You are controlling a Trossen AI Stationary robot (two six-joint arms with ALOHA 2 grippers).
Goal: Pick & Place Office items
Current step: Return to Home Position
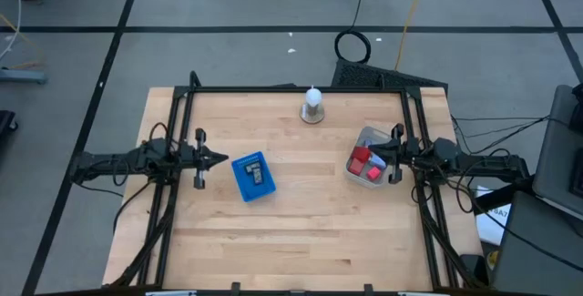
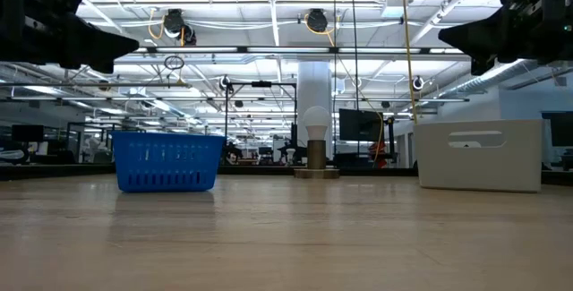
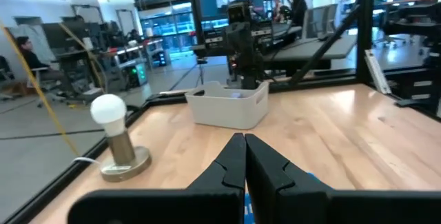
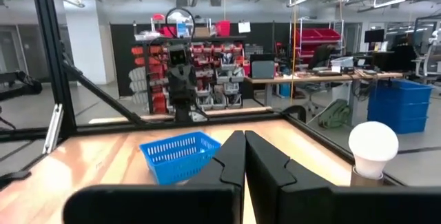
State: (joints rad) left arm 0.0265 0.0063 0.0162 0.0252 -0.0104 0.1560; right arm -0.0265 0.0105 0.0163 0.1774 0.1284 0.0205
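1. Office items: red pieces (image 1: 363, 159) and a light-blue piece lie inside the grey bin (image 1: 364, 135); a dark piece (image 1: 257, 176) lies inside the blue bin (image 1: 244, 192); the count in either bin cannot be told
2. Grey bin: stands by the right edge of the surface (image 1: 301, 232), about midway along that edge
3. Blue bin: stands left of centre, nearer the left edge, well apart from the grey bin
4. Left gripper (image 1: 223, 158): clenched, jaws pressed together with nothing between them; held above the surface just beside the blue bin, on its left-edge side; tips point toward the right edge
5. Right gripper (image 1: 377, 157): clenched and empty, jaws pressed together; held above the grey bin on its right-edge side; tips point toward the left edge
6. Both grippers: level with each other across the surface and well above both bins, as the low view shows
7. Lamp (image 1: 312, 105): white bulb on a round base, upright near the middle of the far edge, apart from both bins
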